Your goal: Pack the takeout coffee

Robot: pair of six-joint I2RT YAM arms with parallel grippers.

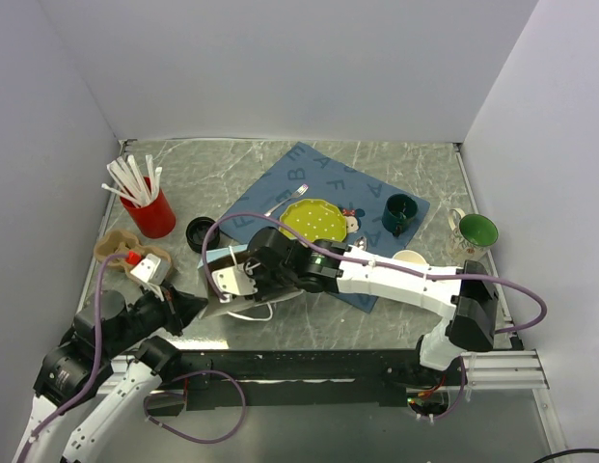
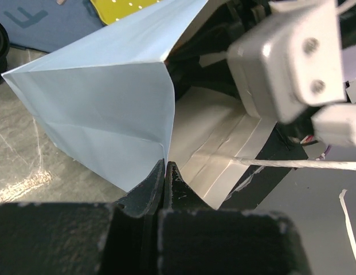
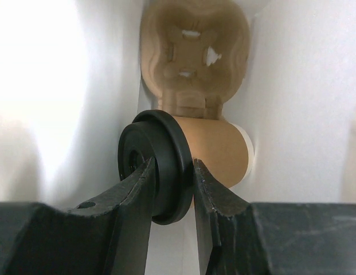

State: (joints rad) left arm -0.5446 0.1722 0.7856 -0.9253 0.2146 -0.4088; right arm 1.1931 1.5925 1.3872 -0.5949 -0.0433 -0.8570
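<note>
From above, you see a pale blue paper bag (image 1: 220, 258) lying on its side on the grey table (image 1: 395, 164), close to the front edge. Your left claw (image 1: 191, 307) meets the bag at its near left side. Your right arm (image 1: 395, 275) reaches across from the right, with its end at the bag's mouth. Whatever it holds is out of sight from here. Behind the bag lies a blue cloth (image 1: 309, 169) with a yellow plate (image 1: 312, 222) on it. A loose black lid (image 1: 200, 231) sits just left of the cloth, and a red cup (image 1: 156, 217) of white sticks stands farther left.

On the left wrist camera, your left claw is clamped tight. Its two black fingers (image 2: 150, 190) are pressed together on the paper edge at a corner of the bag's mouth. The bag opens away from you. The white housing (image 2: 286, 57) of the right arm fills the upper right, and a white cord handle (image 2: 292, 164) runs off to the right.

On the right wrist camera, your right claw (image 3: 173, 167) grips the coffee cup (image 3: 218, 150) by its own lid (image 3: 157, 172), one finger on each side. The cup lies on its side between the bag's white walls, its bottom pointing away from you. A brown pulp tray (image 3: 192, 51) shows just past it; you cannot tell whether the two touch.
</note>
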